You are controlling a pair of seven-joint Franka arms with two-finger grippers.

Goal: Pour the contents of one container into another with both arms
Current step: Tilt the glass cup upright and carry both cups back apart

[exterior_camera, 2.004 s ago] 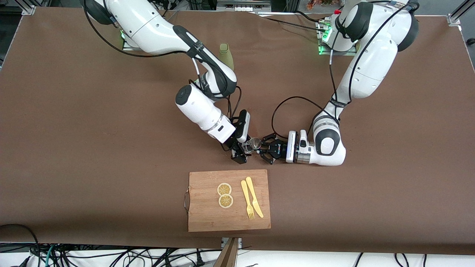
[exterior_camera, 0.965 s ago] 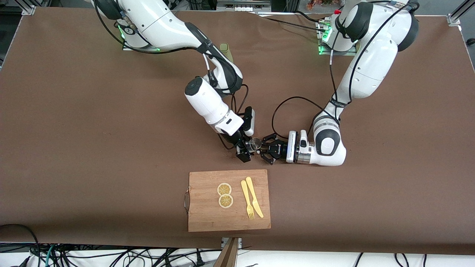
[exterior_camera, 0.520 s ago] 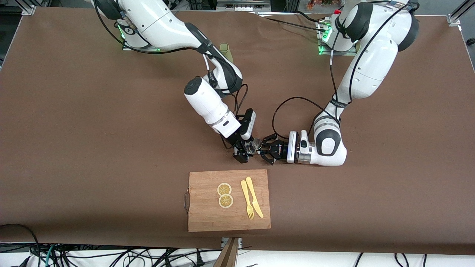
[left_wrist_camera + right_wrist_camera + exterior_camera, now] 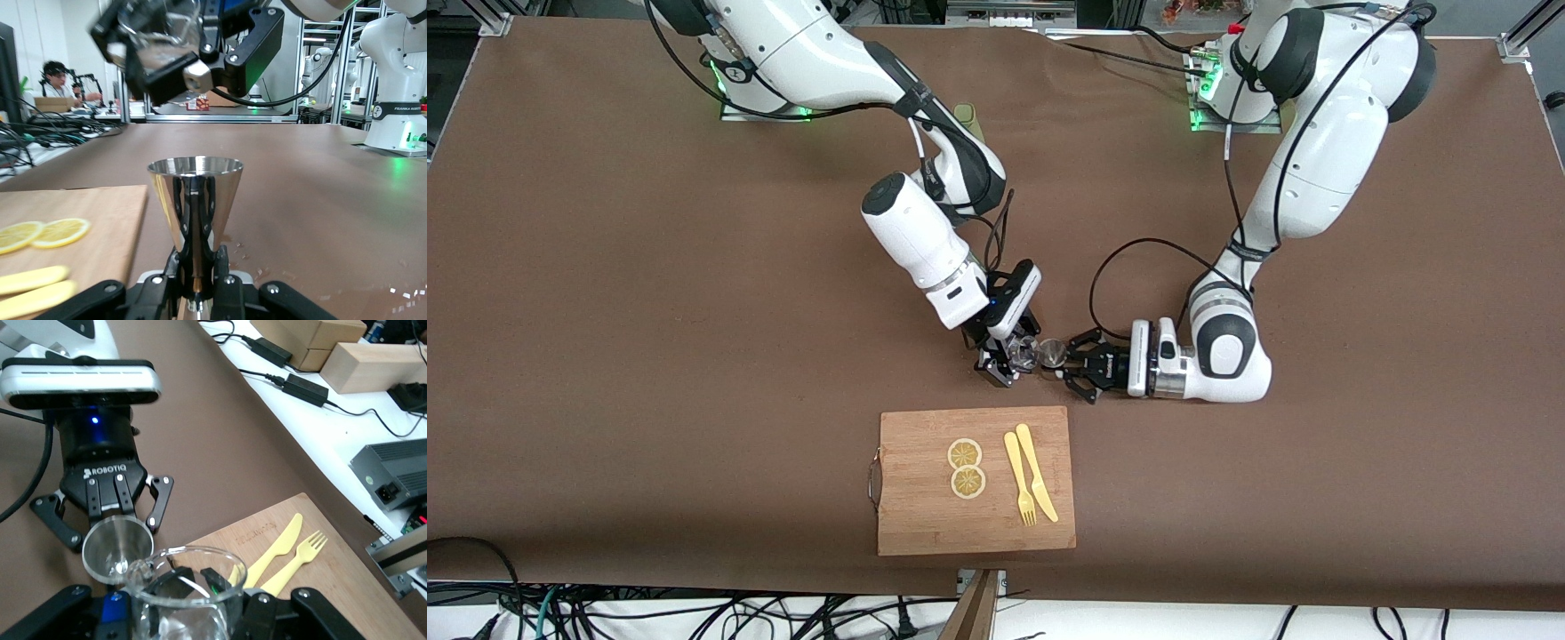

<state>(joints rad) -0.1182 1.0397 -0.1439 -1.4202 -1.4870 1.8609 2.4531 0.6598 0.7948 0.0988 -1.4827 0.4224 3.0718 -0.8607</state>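
Note:
My left gripper is shut on the narrow waist of a steel jigger, held upright just above the table, a short way farther from the camera than the cutting board. In the left wrist view the jigger rises from between the fingers. My right gripper is shut on a clear glass beaker, tilted toward the jigger. In the right wrist view the beaker has its pouring lip over the rim of the jigger. The left gripper shows there too.
A wooden cutting board lies nearer the camera, carrying two lemon slices and a yellow fork and knife. An olive bottle stands near the right arm's base, mostly hidden by that arm.
The right arm turned its wrist, tipping the beaker toward the jigger. The left gripper shifted slightly toward its own end of the table with the jigger.

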